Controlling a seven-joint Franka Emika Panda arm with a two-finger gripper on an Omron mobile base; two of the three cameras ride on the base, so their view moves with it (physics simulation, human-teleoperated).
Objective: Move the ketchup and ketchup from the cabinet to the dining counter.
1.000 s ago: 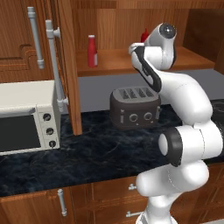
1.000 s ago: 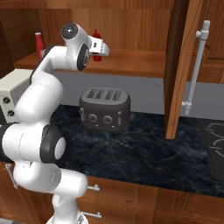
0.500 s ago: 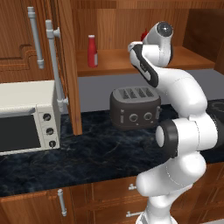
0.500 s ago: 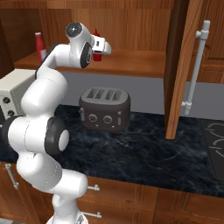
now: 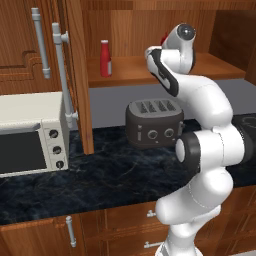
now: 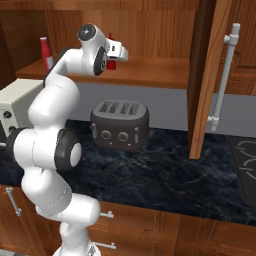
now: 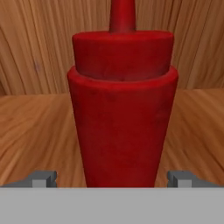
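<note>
My arm (image 5: pixel 205 150) rises from the base and bends back on itself, with the elbow low and the forearm going up. The wrist is at the top and turns forward, so the hand points away from the base, about level. My gripper (image 7: pixel 112 178) has its jaws wide apart. I see one fingertip (image 7: pixel 43 178) on each side at the bottom of the hand view. The fingertips touch nothing.
</note>
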